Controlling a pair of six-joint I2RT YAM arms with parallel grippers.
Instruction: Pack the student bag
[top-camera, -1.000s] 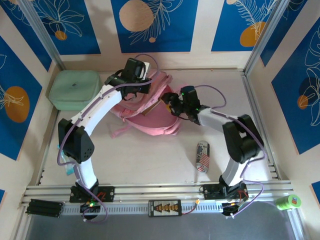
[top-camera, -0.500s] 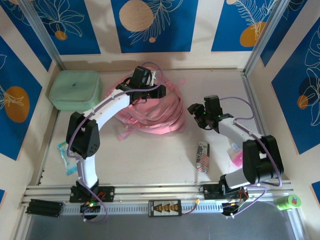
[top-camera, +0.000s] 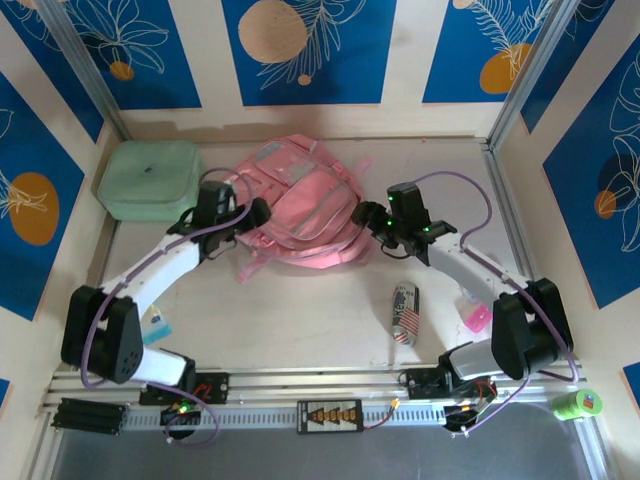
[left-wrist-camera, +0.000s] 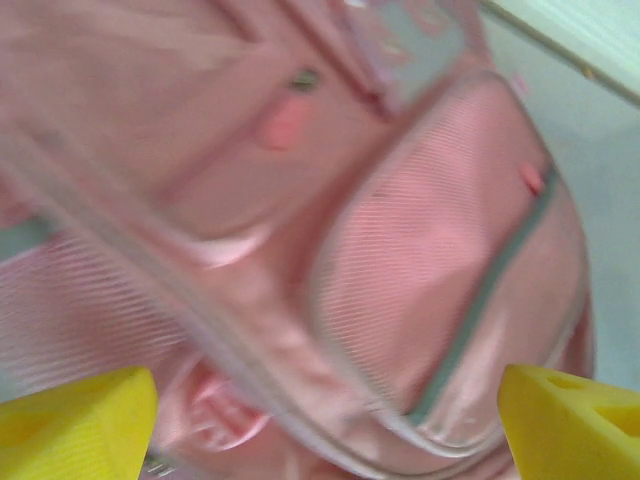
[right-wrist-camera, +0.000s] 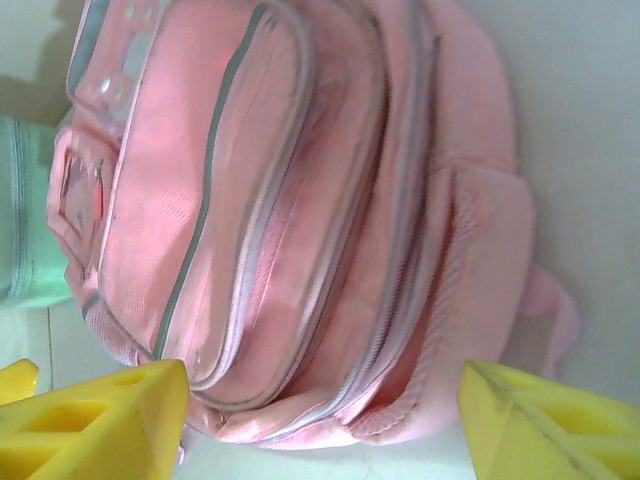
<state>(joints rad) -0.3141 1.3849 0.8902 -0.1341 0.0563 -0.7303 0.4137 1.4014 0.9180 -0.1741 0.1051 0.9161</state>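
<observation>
top external: student bag (top-camera: 300, 195) lies in the upper centre of the frame, front pockets facing up.
left gripper (top-camera: 252, 213): at the bag's left edge, jaws spread wide, nothing held; the bag lies to its right.
bag's long axis: runs diagonally, upper left to lower right, crossing the line between both grippers.
right gripper (top-camera: 372, 218): just beside the bag's right edge, jaws wide apart too, empty.
nearer arm: close call; left, I'd say.
</observation>
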